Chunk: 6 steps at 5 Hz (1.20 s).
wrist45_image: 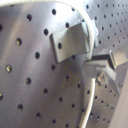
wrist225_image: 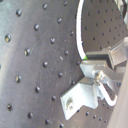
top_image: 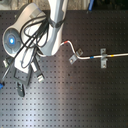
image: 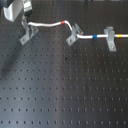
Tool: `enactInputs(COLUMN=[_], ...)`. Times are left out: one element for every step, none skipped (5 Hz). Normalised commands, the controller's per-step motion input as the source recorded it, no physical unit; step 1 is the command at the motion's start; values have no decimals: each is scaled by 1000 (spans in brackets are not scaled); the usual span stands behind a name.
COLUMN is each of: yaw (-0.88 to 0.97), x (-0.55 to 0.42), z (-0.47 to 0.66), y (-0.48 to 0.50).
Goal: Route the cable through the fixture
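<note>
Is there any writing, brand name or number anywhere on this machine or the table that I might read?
None can be read.
The white robot arm shows only a glowing blue round light, no letters.
The black perforated table, the thin white cable with coloured bands and the small grey metal clips bear no visible markings.

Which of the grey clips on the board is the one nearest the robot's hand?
In the first exterior view, follow the cable along the black perforated board toward the first exterior view's left. The leftmost fixture sits just below the hand, where the cable runs on through the fingers; the other two clips stand alone.
</note>
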Motion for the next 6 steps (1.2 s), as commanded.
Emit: enactInputs(yaw=[877,883,706,391,817,800], x=[-25,-29,99,123,27,30], z=[-220,-218,-128,53,17,0], y=[5,8,98,108,-21,-28])
